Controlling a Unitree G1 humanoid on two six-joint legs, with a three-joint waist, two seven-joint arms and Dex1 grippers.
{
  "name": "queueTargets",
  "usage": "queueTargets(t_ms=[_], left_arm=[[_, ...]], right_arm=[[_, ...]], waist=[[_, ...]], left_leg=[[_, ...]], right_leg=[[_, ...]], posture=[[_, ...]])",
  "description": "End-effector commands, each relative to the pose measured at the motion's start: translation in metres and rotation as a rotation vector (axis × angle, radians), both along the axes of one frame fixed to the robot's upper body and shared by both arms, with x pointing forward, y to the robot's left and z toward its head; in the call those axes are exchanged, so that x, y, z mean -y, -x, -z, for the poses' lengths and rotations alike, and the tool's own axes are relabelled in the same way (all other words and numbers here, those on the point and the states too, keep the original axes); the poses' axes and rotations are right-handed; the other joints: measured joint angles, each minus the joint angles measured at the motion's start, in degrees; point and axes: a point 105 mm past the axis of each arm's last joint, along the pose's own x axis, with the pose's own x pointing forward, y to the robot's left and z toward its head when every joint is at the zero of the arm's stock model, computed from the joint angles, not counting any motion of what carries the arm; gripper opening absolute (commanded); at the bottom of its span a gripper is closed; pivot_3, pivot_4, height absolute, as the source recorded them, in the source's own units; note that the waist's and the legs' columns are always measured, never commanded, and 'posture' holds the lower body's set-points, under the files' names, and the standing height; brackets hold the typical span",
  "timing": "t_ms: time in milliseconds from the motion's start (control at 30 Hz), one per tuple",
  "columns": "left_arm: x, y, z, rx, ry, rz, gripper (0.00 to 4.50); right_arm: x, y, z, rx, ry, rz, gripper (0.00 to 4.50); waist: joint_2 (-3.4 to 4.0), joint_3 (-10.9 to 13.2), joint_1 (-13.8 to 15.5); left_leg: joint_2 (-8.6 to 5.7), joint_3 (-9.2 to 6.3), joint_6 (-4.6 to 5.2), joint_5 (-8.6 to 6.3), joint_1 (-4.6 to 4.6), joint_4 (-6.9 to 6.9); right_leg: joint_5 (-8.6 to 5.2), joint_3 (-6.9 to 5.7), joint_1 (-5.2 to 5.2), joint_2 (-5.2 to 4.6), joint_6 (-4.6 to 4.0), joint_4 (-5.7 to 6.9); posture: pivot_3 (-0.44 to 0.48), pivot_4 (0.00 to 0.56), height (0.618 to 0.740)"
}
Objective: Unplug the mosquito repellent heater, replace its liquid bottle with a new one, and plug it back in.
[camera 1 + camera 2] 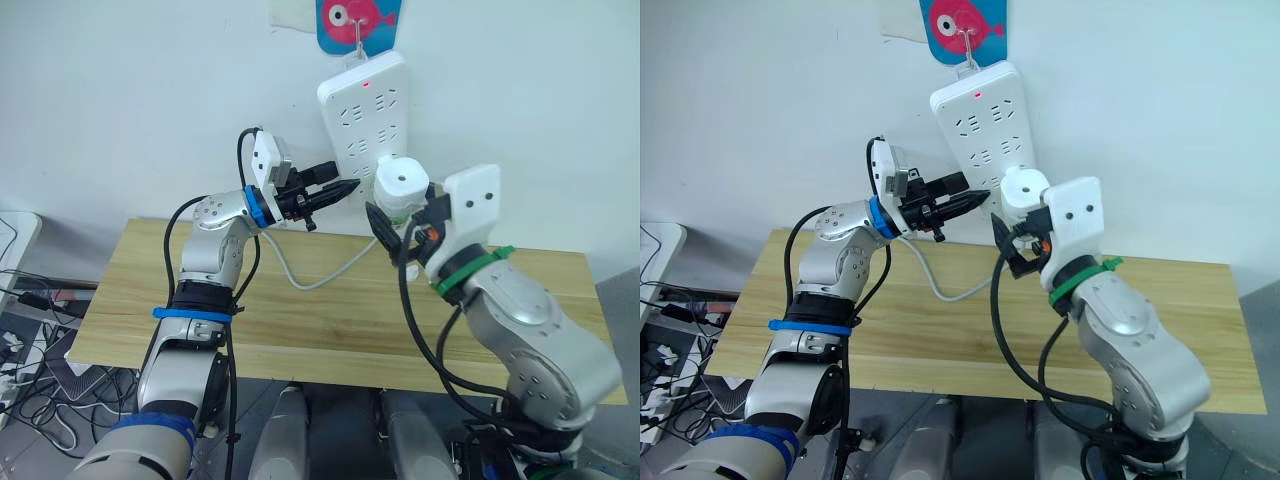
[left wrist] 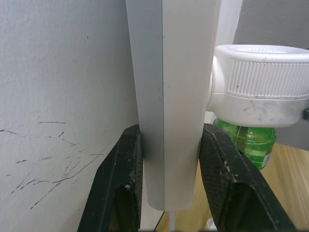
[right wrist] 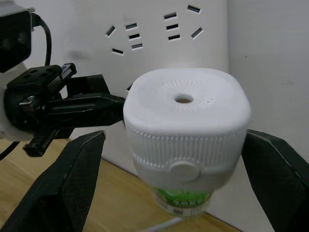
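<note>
The white mosquito repellent heater (image 1: 401, 183) sits plugged into the lower part of a white power strip (image 1: 365, 110) hanging on the wall. A green liquid bottle (image 2: 246, 140) hangs under the heater. My left gripper (image 1: 345, 190) is shut on the strip's left side edge, one black finger (image 2: 120, 183) on each side of it. My right gripper (image 3: 175, 137) stands open around the heater, its fingers flanking the body, with a gap showing on at least one side.
A wooden table (image 1: 300, 320) stands against the white wall below the strip. The strip's white cable (image 1: 310, 280) loops down onto it. A fish picture (image 1: 357, 20) is above the strip's hook. Tangled cables (image 1: 30, 300) lie at the far left.
</note>
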Motion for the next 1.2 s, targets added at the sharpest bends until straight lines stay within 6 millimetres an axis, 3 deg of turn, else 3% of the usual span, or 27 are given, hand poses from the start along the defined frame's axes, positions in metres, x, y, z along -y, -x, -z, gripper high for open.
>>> queueTargets(t_ms=[33,233,333,433,500,567,667,767,933,1133,1200], left_arm=[[0.003,0.0,-0.005,0.037,-0.023,-0.001,1.3],[-0.002,-0.007,-0.001,0.029,-0.036,-0.032,1.3],[-0.009,-0.009,0.004,-0.001,-0.041,-0.039,2.27],[-0.04,-0.009,0.012,-0.016,-0.083,-0.117,3.2],[-0.049,-0.007,0.013,-0.018,-0.092,-0.139,3.93],[-0.06,0.008,0.014,-0.024,-0.095,-0.156,4.48],[-0.071,0.029,0.017,-0.036,-0.11,-0.174,4.48],[-0.073,0.065,0.018,-0.017,-0.123,-0.149,4.5],[-0.054,0.109,0.01,0.113,-0.105,-0.059,4.5],[-0.043,0.127,0.01,0.115,-0.078,-0.045,4.5],[-0.042,0.127,0.012,0.104,-0.081,-0.044,4.5]], right_arm=[[0.01,0.015,-0.002,0.027,0.017,-0.045,4.46],[0.027,0.026,0.001,0.025,0.028,-0.104,4.46],[0.03,0.031,0.002,0.019,0.039,-0.126,4.5],[0.03,0.035,0.011,-0.004,0.062,-0.168,4.5],[0.031,0.035,0.012,-0.004,0.063,-0.179,4.5],[0.027,0.034,0.011,0.003,0.071,-0.22,4.5],[0.021,0.034,0.011,0.006,0.064,-0.283,4.5],[0.006,0.036,0.01,0.014,0.071,-0.384,3.91],[-0.009,0.027,0.014,0.024,0.083,-0.436,2.11],[-0.013,0.016,0.013,0.067,0.076,-0.396,0.01],[-0.012,0.012,0.011,0.077,0.069,-0.37,0.01]], waist=[[-0.01,-0.01,0.03],[-0.04,-0.02,0.0],[-0.06,-0.03,-0.08],[-0.06,-0.03,-0.48],[-0.06,-0.03,-0.73],[-0.06,-0.03,-0.68],[-0.06,-0.03,-0.41],[-0.12,-0.04,0.27],[-0.21,-0.1,2.22],[-0.22,-0.13,5.47],[-0.23,-0.13,6.21]], left_leg=[[-0.01,0.0,0.0,0.0,0.0,0.0],[-0.02,0.0,0.04,-0.01,0.0,0.03],[-0.02,0.0,0.17,-0.07,0.04,0.05],[0.0,0.01,0.21,-0.08,0.06,0.03],[0.05,0.08,0.18,-0.07,0.08,-0.01],[0.05,0.1,0.17,-0.05,0.05,0.0],[0.08,0.13,0.13,-0.03,0.05,0.01],[0.08,0.09,0.07,0.0,0.05,0.0],[0.09,0.1,0.01,0.03,0.06,-0.01],[0.04,0.12,0.0,0.04,0.06,-0.01],[0.05,0.15,-0.01,0.03,0.06,-0.02]], right_leg=[[0.0,0.0,0.02,0.0,0.0,-0.01],[0.0,-0.03,0.06,-0.01,0.0,0.0],[0.01,-0.03,0.09,-0.01,0.01,0.06],[0.0,-0.03,0.06,0.02,0.01,0.14],[0.0,0.04,-0.04,0.05,0.01,0.22],[0.0,0.07,-0.19,0.05,0.01,0.38],[-0.01,0.15,-0.19,0.04,0.0,0.38],[-0.01,0.14,-0.19,0.03,0.0,0.36],[-0.01,0.14,-0.16,-0.04,-0.01,0.26],[-0.01,0.17,-0.14,0.01,0.0,0.17],[-0.01,0.17,-0.14,0.02,-0.01,0.1]], posture=[[0.164,0.275,0.74],[0.159,0.283,0.74],[0.17,0.286,0.74],[0.196,0.292,0.74],[0.215,0.296,0.74],[0.236,0.298,0.74],[0.27,0.298,0.74],[0.304,0.299,0.74],[0.353,0.289,0.74],[0.367,0.281,0.74],[0.367,0.281,0.74]])
